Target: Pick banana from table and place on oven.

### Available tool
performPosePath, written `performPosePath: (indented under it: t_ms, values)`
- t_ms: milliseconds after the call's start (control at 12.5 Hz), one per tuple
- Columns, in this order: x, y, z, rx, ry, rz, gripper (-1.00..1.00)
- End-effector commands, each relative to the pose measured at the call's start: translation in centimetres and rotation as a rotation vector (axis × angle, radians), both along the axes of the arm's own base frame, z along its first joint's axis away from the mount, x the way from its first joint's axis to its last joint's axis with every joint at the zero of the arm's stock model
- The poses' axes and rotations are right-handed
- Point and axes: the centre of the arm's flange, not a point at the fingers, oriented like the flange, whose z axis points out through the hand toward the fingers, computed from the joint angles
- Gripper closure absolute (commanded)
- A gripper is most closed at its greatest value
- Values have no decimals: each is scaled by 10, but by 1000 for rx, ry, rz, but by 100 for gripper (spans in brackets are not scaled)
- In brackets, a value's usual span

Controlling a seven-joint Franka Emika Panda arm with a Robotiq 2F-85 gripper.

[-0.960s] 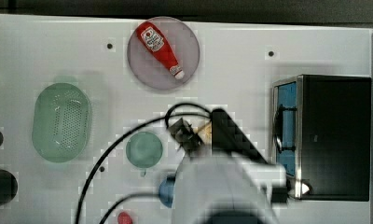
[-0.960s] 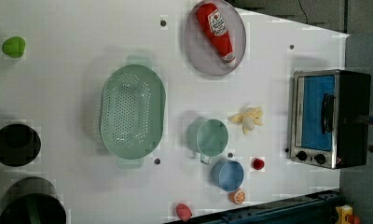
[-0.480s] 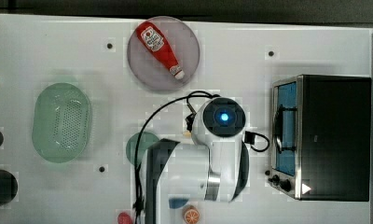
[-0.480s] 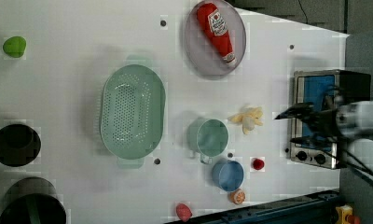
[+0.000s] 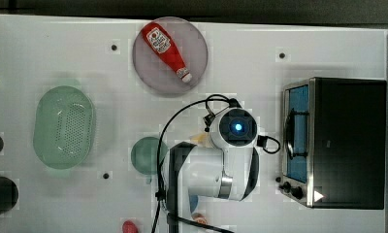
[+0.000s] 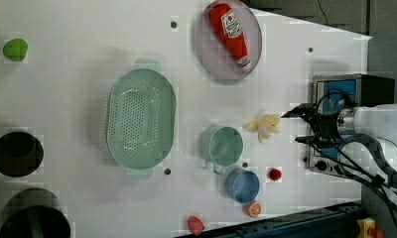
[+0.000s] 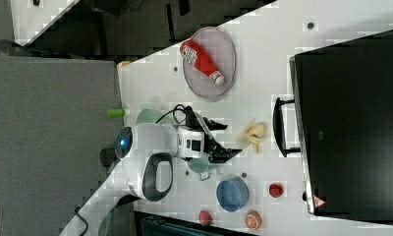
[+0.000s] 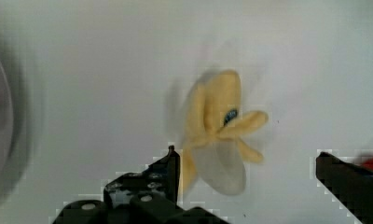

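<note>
Gripper (image 7: 228, 137) hanging wide open above banana (image 7: 253, 134), readying for grasp; banana lying on table (image 7: 263, 59), oven (image 7: 351, 123) at its 3 o'clock in right view.

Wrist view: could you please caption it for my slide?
Open claw poised over the toy banana lying on the white table.

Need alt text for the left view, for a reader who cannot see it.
The open pincer hangs beside the banana on the white table, with the oven behind the arm. A ketchup bottle lies on a plate.
</note>
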Motion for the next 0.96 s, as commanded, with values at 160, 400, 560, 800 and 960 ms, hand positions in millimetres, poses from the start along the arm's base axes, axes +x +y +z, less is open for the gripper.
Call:
performPosePath:
  t_ms: [160, 400, 560, 800, 960]
  values:
    - [-6, 9, -43, -8, -24, 6, -100]
    - [-14, 9, -73, -14, -29, 7, -100]
    - [-15, 9, -87, -17, -34, 8, -68]
    - [-16, 7, -95, -21, -42, 6, 5]
    - [-15, 6, -93, -21, -48, 5, 48]
